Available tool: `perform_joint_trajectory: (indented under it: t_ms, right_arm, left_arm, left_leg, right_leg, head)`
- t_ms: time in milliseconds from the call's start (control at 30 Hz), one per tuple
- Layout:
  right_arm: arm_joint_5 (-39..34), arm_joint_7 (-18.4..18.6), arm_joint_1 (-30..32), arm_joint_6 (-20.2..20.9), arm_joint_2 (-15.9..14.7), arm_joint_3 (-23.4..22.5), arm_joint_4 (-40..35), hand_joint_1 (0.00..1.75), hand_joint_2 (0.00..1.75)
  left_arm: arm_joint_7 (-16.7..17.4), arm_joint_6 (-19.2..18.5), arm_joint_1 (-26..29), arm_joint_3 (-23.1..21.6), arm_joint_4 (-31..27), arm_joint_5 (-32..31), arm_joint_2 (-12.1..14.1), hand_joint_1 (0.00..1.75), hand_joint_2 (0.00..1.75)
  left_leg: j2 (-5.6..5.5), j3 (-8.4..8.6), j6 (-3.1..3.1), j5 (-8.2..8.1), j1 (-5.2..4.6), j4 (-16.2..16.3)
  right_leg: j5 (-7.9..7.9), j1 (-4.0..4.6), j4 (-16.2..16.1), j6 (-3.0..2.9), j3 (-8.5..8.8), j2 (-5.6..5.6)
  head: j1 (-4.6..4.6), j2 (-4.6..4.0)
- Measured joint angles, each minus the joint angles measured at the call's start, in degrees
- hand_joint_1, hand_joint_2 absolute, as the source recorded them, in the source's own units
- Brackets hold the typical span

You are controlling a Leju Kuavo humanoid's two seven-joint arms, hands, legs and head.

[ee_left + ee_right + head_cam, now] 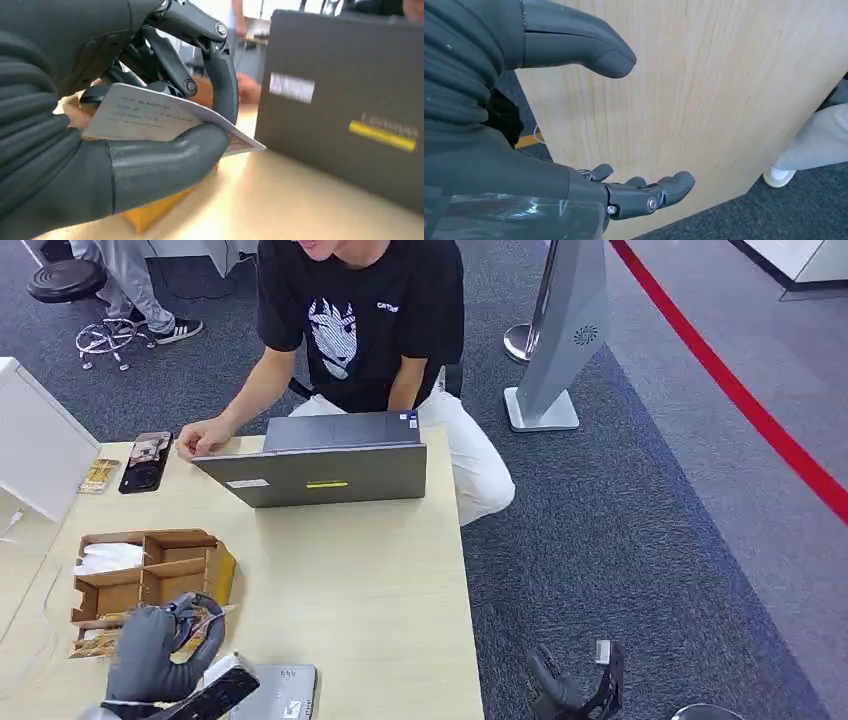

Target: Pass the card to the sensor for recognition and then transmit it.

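Note:
My left hand (160, 645) hovers over the front left of the wooden table (350, 570), just in front of an open cardboard box (150, 570). It pinches a white printed card (150, 117) between the thumb and the dark fingers (220, 75), and the card's edge (216, 617) points toward the laptop. A flat grey device (283, 692) lies on the table right of that hand, at the front edge. My right hand (575, 685) hangs beside the table, higher than the tabletop. Its thumb and fingers (649, 192) are spread with nothing in them.
A person in a black T-shirt (360, 320) sits across the table with one hand beside a grey laptop (325, 460). A phone (145, 462) and a small packet lie at the far left. A grey kiosk stand (560, 330) and a red barrier belt (740, 390) are on the right.

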Motion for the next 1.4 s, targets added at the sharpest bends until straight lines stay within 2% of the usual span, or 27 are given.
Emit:
perform_joint_trajectory:
  t_ms: [200,333,467,767,1067,1133,1200,1267,1400]
  right_arm:
    - [-0.9,0.4,-0.2,-0.2,0.0,0.0,-0.1,0.00,1.75]
    - [-1.5,0.4,-0.6,-0.3,0.0,0.7,0.0,0.00,1.75]
    - [-2.1,0.3,-1.1,-0.5,0.0,1.5,0.0,0.00,1.75]
    - [-2.7,0.0,-1.6,-0.5,0.0,2.7,0.1,0.00,1.75]
    - [-2.7,-0.2,-2.3,-0.5,0.0,3.5,0.9,0.00,1.75]
    - [-2.7,-0.3,-2.3,-0.5,0.0,3.5,1.0,0.00,1.75]
    - [-2.8,-0.5,-2.3,-0.7,0.0,3.5,1.0,0.00,1.75]
    - [-2.8,-0.7,-2.1,-0.9,0.0,3.5,1.0,0.00,1.75]
    - [-2.6,-0.7,-1.5,-1.2,0.0,3.5,0.9,0.00,1.75]
  left_arm:
    - [2.3,0.3,0.3,-5.6,2.9,2.7,-0.2,1.75,1.75]
    - [2.8,-0.1,-0.9,-10.9,5.2,4.5,0.5,1.75,1.75]
    - [3.3,-0.2,-1.8,-14.3,7.3,6.2,1.1,1.75,1.75]
    - [5.6,-1.9,-2.4,-15.9,8.8,8.2,2.0,1.75,1.75]
    - [10.4,-4.2,-2.5,-16.5,8.8,8.8,2.6,1.75,1.75]
    - [10.9,-3.4,-2.5,-16.5,8.7,8.2,2.6,1.75,1.75]
    - [11.1,-0.9,-2.4,-16.4,8.5,5.4,2.6,1.75,1.75]
    - [10.0,3.0,-2.1,-15.2,7.1,0.3,2.2,1.75,1.75]
    - [6.5,7.3,-2.2,-10.5,3.4,-7.2,1.1,1.75,1.75]
  left_leg:
    - [-0.01,-0.01,0.00,0.00,0.00,0.0]
    - [-0.02,0.00,0.00,0.00,0.00,0.0]
    - [-0.01,0.01,0.00,0.00,0.00,0.0]
    - [-0.01,-0.01,0.00,0.00,0.00,0.0]
    - [-0.02,0.00,0.00,0.01,0.00,0.0]
    - [-0.02,0.00,0.00,0.01,0.00,0.0]
    - [-0.02,0.00,0.00,0.01,0.01,0.0]
    - [-0.02,0.00,-0.01,0.01,0.01,0.0]
    - [-0.04,-0.01,0.00,0.01,0.01,0.0]
  right_leg:
    - [0.00,0.00,0.0,0.00,0.00,-0.03]
    - [0.01,0.00,0.0,0.00,0.00,-0.04]
    - [0.01,0.00,0.0,0.00,0.00,-0.03]
    - [0.00,0.00,0.0,0.00,-0.01,-0.03]
    - [0.00,0.00,0.0,0.00,0.01,-0.04]
    - [0.00,0.00,0.0,0.00,0.01,-0.04]
    - [0.00,0.01,0.0,0.00,0.00,-0.04]
    - [0.00,0.01,0.0,0.00,-0.01,-0.04]
    - [0.00,0.00,0.0,0.00,0.00,-0.05]
  head:
    - [0.00,0.00]
    - [-0.02,0.00]
    - [-0.02,0.00]
    - [-0.02,0.00]
    - [0.00,0.00]
    - [0.00,0.00]
    - [0.02,0.00]
    - [0.00,0.00]
    - [-0.02,0.00]
